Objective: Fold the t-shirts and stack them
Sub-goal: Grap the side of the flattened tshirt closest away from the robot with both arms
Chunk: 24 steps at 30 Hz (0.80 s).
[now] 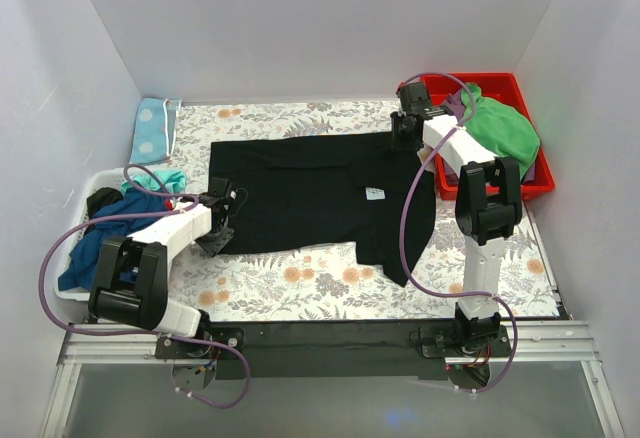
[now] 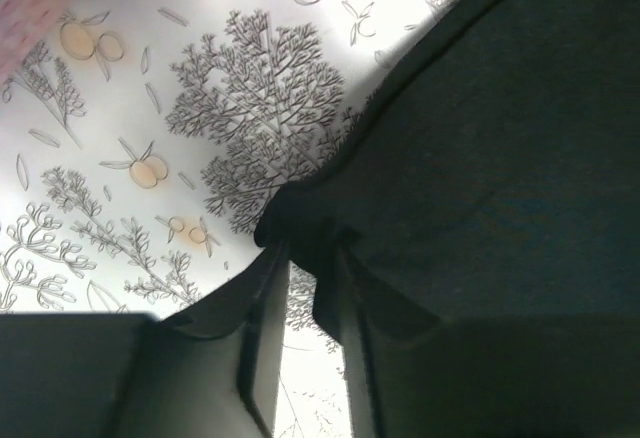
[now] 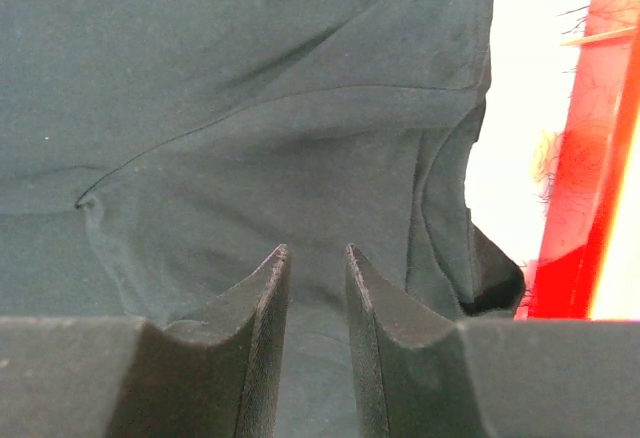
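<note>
A large black t-shirt [image 1: 310, 193] with a small white label [image 1: 375, 194] lies spread on the floral tablecloth. My left gripper [image 1: 222, 220] is at its near left corner. In the left wrist view it [image 2: 305, 253] is closing on a bunched bit of the black hem [image 2: 300, 223]. My right gripper [image 1: 405, 130] is at the shirt's far right corner. In the right wrist view its jaws [image 3: 312, 258] stand narrowly apart with black cloth [image 3: 250, 108] filling the gap. A dark blue shirt [image 1: 100, 248] and a teal one [image 1: 150, 178] lie in the left bin.
A white bin [image 1: 85, 183] stands at the left table edge. A red bin [image 1: 545, 183] at the back right holds a green shirt [image 1: 505, 128]; its wall shows in the right wrist view [image 3: 590, 158]. A light blue dotted cloth [image 1: 155, 128] lies at the back left.
</note>
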Motion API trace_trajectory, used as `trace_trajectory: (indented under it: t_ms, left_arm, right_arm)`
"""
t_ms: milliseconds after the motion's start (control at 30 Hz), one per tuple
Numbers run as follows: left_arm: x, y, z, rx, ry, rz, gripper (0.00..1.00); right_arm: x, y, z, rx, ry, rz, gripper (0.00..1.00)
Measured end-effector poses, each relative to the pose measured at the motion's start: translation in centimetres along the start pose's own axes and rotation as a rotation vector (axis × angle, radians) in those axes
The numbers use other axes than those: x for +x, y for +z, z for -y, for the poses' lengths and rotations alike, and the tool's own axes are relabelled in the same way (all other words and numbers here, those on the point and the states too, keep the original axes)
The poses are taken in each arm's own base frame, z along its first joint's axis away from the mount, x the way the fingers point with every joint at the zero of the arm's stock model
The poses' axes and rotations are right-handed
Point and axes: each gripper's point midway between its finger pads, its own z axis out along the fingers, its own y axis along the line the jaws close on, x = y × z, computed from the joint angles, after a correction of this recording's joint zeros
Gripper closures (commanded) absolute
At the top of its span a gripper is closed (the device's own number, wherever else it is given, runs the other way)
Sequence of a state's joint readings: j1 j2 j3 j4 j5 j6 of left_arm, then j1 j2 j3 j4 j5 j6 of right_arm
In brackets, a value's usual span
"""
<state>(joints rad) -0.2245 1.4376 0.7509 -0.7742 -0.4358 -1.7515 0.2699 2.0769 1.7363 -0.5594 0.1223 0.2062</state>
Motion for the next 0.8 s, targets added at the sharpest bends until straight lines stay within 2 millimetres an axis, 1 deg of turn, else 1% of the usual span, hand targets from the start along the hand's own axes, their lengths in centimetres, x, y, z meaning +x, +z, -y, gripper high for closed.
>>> trace_trajectory:
  t_ms: [33,67,167,200,367,433,500,567,667,733,800]
  left_arm:
    - [0.0,0.0,0.1,0.004,-0.002,0.001,0.82]
    - [-0.1,0.0,0.3,0.008,-0.003,0.003,0.87]
    - [-0.2,0.1,0.3,0.009,0.003,0.01,0.95]
    - [-0.2,0.1,0.2,0.007,0.006,0.011,1.0]
    - [-0.4,0.0,0.2,0.0,0.024,0.012,1.0]
    - [-0.5,0.0,0.3,-0.004,0.03,0.011,1.0]
    - [-0.8,-0.2,0.7,0.0,0.037,0.013,1.0]
    - [-1.6,-0.7,1.7,0.016,0.04,0.023,1.0]
    - [-3.2,-1.8,3.5,0.06,0.032,0.051,1.0]
    - [-4.2,-2.5,4.7,0.092,0.024,0.073,1.0]
    - [-4.8,-2.9,5.4,0.108,0.027,0.085,1.0]
  right_arm:
    - [0.0,0.0,0.1,0.003,0.0,0.001,0.66]
    - [0.0,0.0,0.1,0.007,0.0,0.002,0.66]
    - [0.1,0.0,0.3,0.014,0.001,-0.003,0.67]
    - [0.1,0.0,0.4,0.016,0.001,-0.006,0.67]
    - [0.7,-0.2,0.7,0.025,0.005,-0.028,0.67]
    - [1.5,-0.3,0.7,0.017,0.01,-0.042,0.66]
    - [3.6,-1.0,0.7,0.006,0.018,-0.085,0.65]
    - [7.3,-2.6,0.8,-0.002,0.021,-0.162,0.63]
    - [11.7,-5.0,0.5,-0.007,-0.001,-0.248,0.59]
    - [14.0,-6.8,-0.3,-0.01,-0.031,-0.286,0.57]
    - [15.4,-8.3,-1.1,-0.016,-0.057,-0.297,0.55]
